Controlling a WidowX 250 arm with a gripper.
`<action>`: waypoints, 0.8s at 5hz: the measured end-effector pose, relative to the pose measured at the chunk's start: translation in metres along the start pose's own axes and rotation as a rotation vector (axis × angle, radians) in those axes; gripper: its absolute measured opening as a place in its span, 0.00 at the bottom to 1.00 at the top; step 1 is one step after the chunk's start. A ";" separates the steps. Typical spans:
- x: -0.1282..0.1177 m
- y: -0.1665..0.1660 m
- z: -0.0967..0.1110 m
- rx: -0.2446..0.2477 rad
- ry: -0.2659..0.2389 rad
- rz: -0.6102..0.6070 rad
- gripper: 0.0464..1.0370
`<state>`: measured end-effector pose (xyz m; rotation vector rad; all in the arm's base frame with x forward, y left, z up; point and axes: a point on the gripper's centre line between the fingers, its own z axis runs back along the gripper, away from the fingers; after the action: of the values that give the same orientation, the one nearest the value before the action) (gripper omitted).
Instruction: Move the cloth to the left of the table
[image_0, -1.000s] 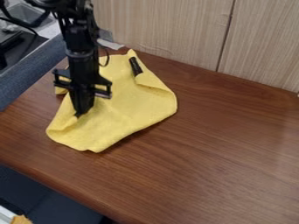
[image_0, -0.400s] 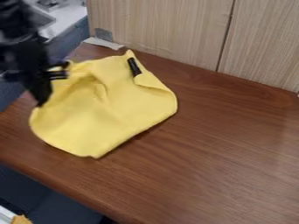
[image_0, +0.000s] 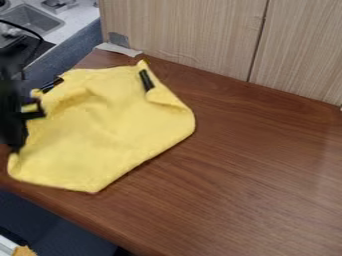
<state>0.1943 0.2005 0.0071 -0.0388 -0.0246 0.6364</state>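
While black gripper (image_0: 17, 148) hangs at view's left edge, jaws pinched closed on corner of yellow cloth (image_0: 107, 127); cloth lies rumpled across left part of wooden surface (image_0: 240, 175).

I had room to pass over the table (image_0: 260, 185) to the right of the cloth (image_0: 110, 125), back to the wooden panel (image_0: 187, 32), which stood upright and barred the far side. Low on the left, the cloth's raised folds crowded my claw (image_0: 16, 149).
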 end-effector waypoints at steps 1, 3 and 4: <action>-0.005 0.000 -0.009 0.013 0.047 0.015 0.21; -0.008 -0.005 -0.009 0.032 0.076 0.013 0.79; -0.007 -0.008 -0.007 0.032 0.088 -0.002 0.97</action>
<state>0.1931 0.1899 0.0006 -0.0364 0.0707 0.6327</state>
